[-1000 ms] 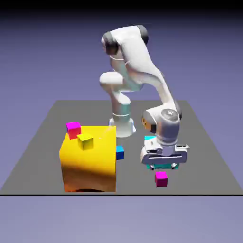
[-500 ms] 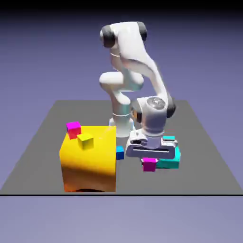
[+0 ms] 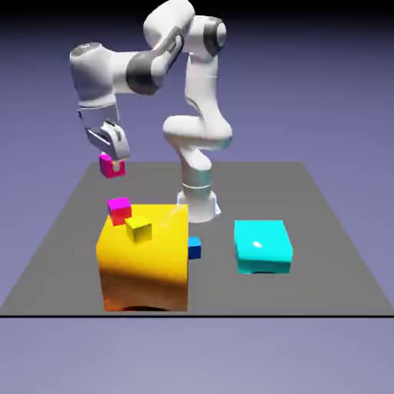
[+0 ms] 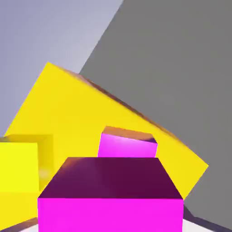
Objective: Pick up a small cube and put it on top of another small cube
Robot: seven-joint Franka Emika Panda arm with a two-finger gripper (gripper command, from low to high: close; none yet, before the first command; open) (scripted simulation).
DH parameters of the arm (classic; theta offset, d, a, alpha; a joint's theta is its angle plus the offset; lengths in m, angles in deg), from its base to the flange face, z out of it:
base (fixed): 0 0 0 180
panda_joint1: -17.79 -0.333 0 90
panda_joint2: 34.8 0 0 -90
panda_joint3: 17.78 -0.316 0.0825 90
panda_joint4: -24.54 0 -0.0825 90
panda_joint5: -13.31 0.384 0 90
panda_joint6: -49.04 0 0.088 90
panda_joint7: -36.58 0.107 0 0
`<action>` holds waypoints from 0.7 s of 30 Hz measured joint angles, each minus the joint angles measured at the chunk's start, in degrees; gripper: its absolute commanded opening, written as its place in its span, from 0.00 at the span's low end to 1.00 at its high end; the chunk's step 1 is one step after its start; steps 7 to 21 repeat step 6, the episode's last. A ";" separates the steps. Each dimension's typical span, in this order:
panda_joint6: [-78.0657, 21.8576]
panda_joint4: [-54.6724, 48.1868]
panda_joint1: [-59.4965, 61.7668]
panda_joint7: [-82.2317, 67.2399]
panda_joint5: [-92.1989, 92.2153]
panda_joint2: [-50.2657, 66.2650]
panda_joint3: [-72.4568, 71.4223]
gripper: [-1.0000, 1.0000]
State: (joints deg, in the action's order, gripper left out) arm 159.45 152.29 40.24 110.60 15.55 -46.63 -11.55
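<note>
Jaws (image 3: 115, 162) clamped on the small magenta cube (image 3: 112, 166); no writing readable on the yellow block (image 3: 146, 262).

A dark grey tabletop (image 3: 308, 296) is seen. On it are set a large yellow block (image 3: 146, 265), a low cyan block (image 3: 262, 248) and, between them, a small blue cube (image 3: 195, 248). The robot's base (image 3: 198, 206) is stood toward the far edge.
</note>
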 measured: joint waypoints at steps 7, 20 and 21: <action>7.95 5.89 -0.11 -0.30 0.24 2.11 -0.04 1.00; 7.95 5.89 -0.11 -0.30 0.24 2.11 -0.04 1.00; 7.95 5.89 -0.11 -0.30 0.24 2.11 -0.04 1.00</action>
